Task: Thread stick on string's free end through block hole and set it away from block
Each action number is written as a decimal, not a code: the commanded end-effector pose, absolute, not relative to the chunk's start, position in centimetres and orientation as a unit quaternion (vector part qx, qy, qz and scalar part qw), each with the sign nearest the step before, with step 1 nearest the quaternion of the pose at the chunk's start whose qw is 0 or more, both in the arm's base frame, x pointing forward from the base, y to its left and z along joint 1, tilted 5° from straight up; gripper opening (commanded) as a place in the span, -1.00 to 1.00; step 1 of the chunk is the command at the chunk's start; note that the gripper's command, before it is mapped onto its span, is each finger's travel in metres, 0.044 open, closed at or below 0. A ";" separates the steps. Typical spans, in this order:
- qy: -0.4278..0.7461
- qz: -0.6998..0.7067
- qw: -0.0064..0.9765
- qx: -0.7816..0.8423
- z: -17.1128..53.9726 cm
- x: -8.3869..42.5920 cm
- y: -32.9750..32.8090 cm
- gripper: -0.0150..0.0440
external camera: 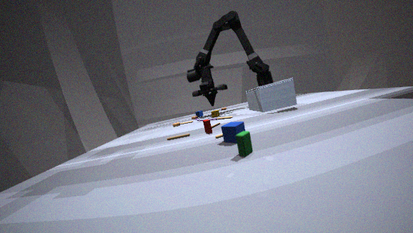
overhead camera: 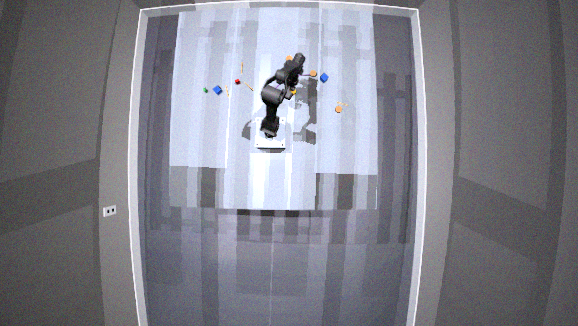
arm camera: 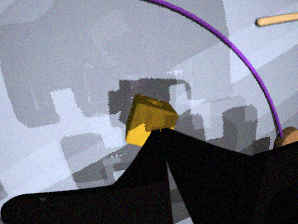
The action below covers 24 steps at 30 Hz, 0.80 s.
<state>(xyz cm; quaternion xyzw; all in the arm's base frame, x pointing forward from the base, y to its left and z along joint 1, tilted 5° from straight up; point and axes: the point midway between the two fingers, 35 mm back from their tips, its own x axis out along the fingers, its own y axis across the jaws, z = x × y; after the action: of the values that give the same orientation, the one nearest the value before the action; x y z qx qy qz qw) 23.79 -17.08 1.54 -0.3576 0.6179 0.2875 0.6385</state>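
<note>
My gripper (arm camera: 160, 136) (external camera: 211, 101) (overhead camera: 298, 61) is shut on nothing and hangs well above the table. Below its tips in the wrist view lies the yellow wooden block (arm camera: 149, 117) (external camera: 215, 113) (overhead camera: 293, 91). The stick lies flat on the table, far from the fingers. The block's hole does not show.
A loose stick (arm camera: 276, 20) lies at the wrist view's top right. More loose sticks (external camera: 178, 136) (external camera: 183, 123), a red block (external camera: 207, 126), a blue cube (external camera: 233, 131) and a green block (external camera: 244, 143) lie nearer the exterior camera. A second button (overhead camera: 338, 108) lies to the right. The arm's base box (external camera: 273, 94) stands behind.
</note>
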 end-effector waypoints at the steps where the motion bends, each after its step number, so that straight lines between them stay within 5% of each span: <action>1: 0.618 0.288 0.638 -0.358 1.5 23.8 -17.1 -0.49; 6: 0.618 0.288 0.638 -0.358 1.5 23.8 -17.1 -0.49; 16: 0.618 0.288 0.638 -0.358 1.5 23.8 -17.1 0.34; 24: 0.618 0.288 0.638 -0.358 1.5 23.8 -17.1 -0.28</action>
<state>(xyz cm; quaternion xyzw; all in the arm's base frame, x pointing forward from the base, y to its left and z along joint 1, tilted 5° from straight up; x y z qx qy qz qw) 23.79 -17.08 1.54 -0.3576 0.6179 0.2875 0.6385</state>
